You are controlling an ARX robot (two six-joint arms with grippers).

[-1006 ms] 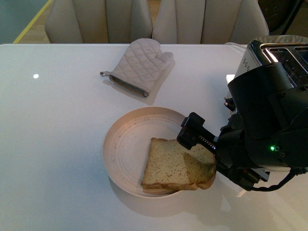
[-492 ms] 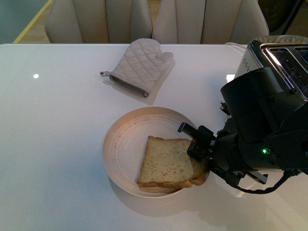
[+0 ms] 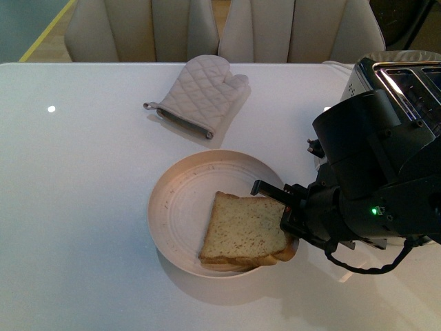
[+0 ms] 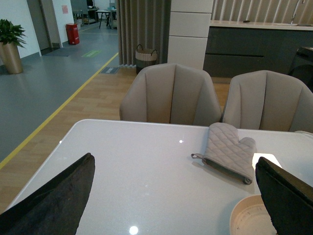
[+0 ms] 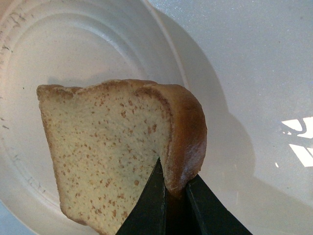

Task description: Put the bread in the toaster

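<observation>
Your right claw point(image 5: 173, 188) clamps the tan speckled bread slice point(image 5: 107, 147) over the round cream plate point(image 3: 165, 207); left claw point(image 4: 174, 161) spread. Loading the silver toaster point(image 3: 406, 76) remains.

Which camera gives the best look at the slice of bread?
The right wrist view: the bread fills it, crumb and crust sharp, pinched by the right gripper. The front view shows it smaller, over the plate. The left wrist view misses it.

Bread point(image 3: 244, 231) over plate point(image 3: 179, 207) — mitt point(image 3: 200, 93) behind, toaster point(image 3: 363, 74) at right.
</observation>
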